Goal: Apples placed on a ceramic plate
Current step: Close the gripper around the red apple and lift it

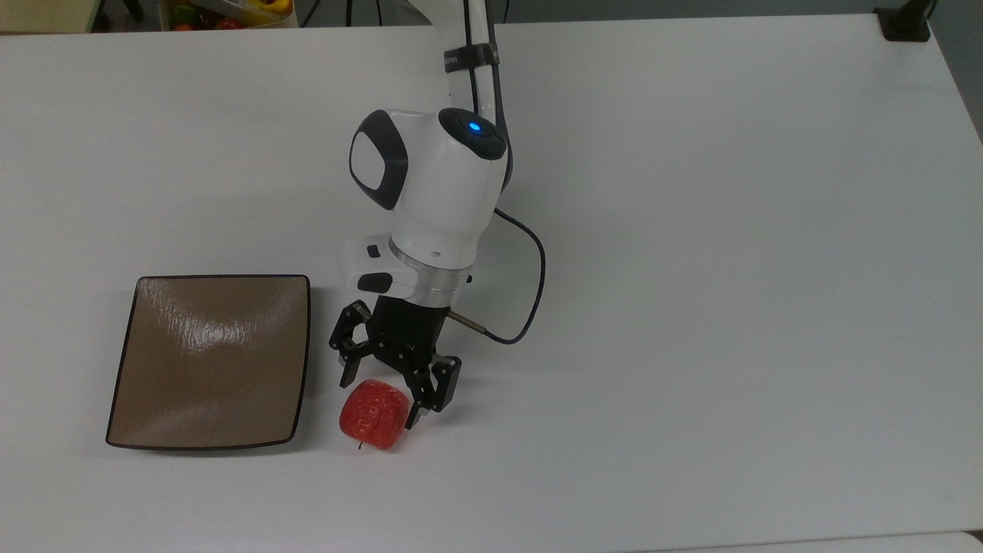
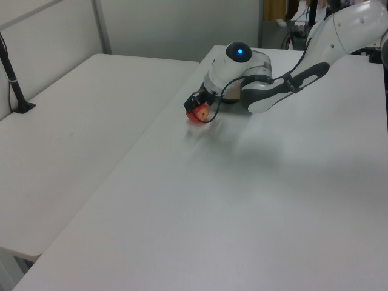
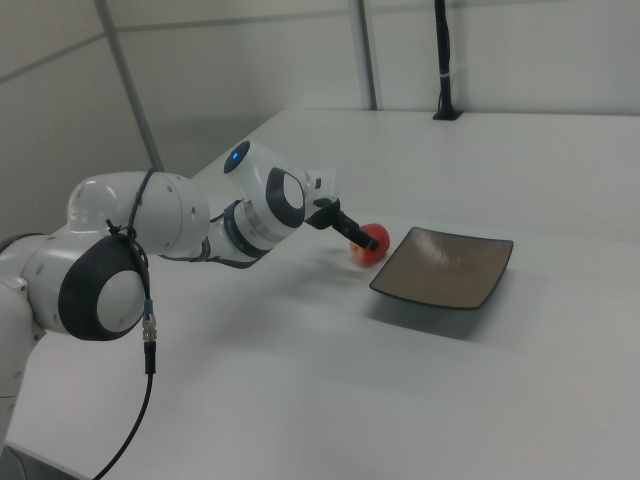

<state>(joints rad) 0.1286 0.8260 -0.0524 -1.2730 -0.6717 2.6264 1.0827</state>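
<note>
text: none legible | labels/brands/numbers: none legible | arm band behind the gripper (image 1: 382, 399): dark strip (image 1: 465, 56) with pale marks, too small to read | worktop (image 1: 729, 230): bare of print | signs: none

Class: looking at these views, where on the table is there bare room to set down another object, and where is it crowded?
Bare: the table on the top view's right of the arm, and the strip behind the ceramic plate. Its dished centre is bare too. Crowded: the gap beside the plate, where the open gripper straddles the apple.

Claw (image 2: 195, 107) over red apple (image 2: 198, 114)
</note>
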